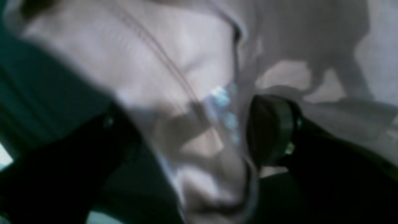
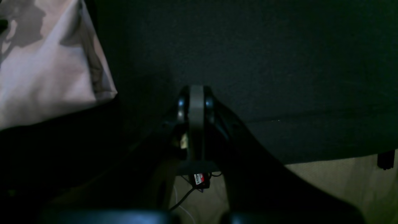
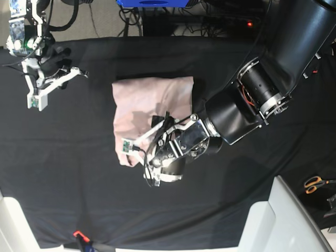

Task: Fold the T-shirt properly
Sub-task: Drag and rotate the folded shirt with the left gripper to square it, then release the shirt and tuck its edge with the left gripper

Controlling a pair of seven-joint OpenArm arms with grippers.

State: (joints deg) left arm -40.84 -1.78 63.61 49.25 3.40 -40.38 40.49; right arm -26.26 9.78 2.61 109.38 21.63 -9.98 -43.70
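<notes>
The pale-pink T-shirt (image 3: 149,97) lies folded in a rough rectangle in the middle of the black cloth (image 3: 68,168). My left gripper (image 3: 160,123) is down on the shirt's lower part. In the blurred left wrist view its fingers (image 1: 270,130) stand apart, with a raised fold of the T-shirt (image 1: 192,93) between them. My right gripper (image 3: 63,59) hangs at the far left, away from the shirt. In the right wrist view the right gripper (image 2: 196,93) is shut and empty over the black cloth (image 2: 279,62), with a shirt corner (image 2: 46,68) at the upper left.
Orange-handled scissors (image 3: 314,184) lie at the right edge. A white surface (image 3: 283,220) is at the lower right. A small orange item (image 3: 79,234) lies at the front edge. A blue box (image 3: 152,2) and cables are behind the table.
</notes>
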